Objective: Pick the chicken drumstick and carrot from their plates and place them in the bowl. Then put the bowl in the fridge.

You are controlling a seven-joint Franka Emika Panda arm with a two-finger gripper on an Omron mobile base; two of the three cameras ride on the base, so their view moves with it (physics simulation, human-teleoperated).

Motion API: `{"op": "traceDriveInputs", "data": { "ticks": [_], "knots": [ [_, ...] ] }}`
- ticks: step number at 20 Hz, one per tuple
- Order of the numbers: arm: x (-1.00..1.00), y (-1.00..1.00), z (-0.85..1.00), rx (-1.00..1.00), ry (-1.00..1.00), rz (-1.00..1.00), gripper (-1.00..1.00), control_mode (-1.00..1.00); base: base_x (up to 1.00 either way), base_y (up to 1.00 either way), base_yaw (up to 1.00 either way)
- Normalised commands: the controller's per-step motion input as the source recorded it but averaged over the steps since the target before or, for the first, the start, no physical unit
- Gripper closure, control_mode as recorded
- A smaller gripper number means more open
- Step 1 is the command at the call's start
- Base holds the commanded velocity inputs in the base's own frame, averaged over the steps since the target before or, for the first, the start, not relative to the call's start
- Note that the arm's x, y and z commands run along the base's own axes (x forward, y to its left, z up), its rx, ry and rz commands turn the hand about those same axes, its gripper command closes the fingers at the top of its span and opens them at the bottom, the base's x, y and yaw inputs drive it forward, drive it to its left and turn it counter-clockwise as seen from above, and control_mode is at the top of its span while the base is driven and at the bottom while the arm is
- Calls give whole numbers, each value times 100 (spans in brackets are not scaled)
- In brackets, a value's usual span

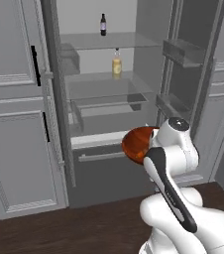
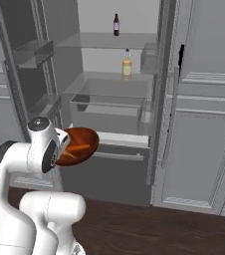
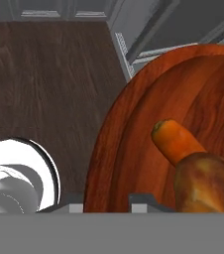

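The red-orange bowl (image 1: 135, 144) (image 2: 78, 145) (image 3: 134, 129) hangs in the air in front of the open fridge (image 1: 104, 79) (image 2: 112, 84), at about the level of its lower drawers. Inside the bowl lie the carrot (image 3: 176, 141) (image 2: 77, 148) and the golden-brown chicken drumstick (image 3: 208, 184), touching each other. My gripper (image 3: 109, 204) is shut on the bowl's rim, one fingertip on each side of it. In both base views my white wrist hides the fingers. The plates are out of view.
Both fridge doors stand open, with door racks (image 1: 183, 53) (image 2: 32, 55). A dark bottle (image 1: 103, 25) stands on the top shelf and a yellow bottle (image 1: 116, 63) on the shelf below. A clear drawer (image 1: 109, 105) sits under them. Dark wooden floor (image 3: 44, 84) lies beneath.
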Motion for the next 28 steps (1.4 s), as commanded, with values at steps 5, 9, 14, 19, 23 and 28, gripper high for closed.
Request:
{"op": "traceDriveInputs", "data": {
  "ticks": [5, 9, 14, 19, 23, 28],
  "knots": [
    [0, 0, 0, 0, 0, 0, 100, 100, 100, -19, 8],
    [0, 0, 0, 0, 0, 0, 100, 100, 100, -10, 0],
    [0, 0, 0, 0, 0, 0, 100, 100, 59, -3, 0],
    [0, 0, 0, 0, 0, 0, 100, 100, 32, -1, 0],
    [0, 0, 0, 0, 0, 0, 100, 100, 7, -1, 0],
    [0, 0, 0, 0, 0, 0, 100, 100, 17, 0, 0]
  ]
}}
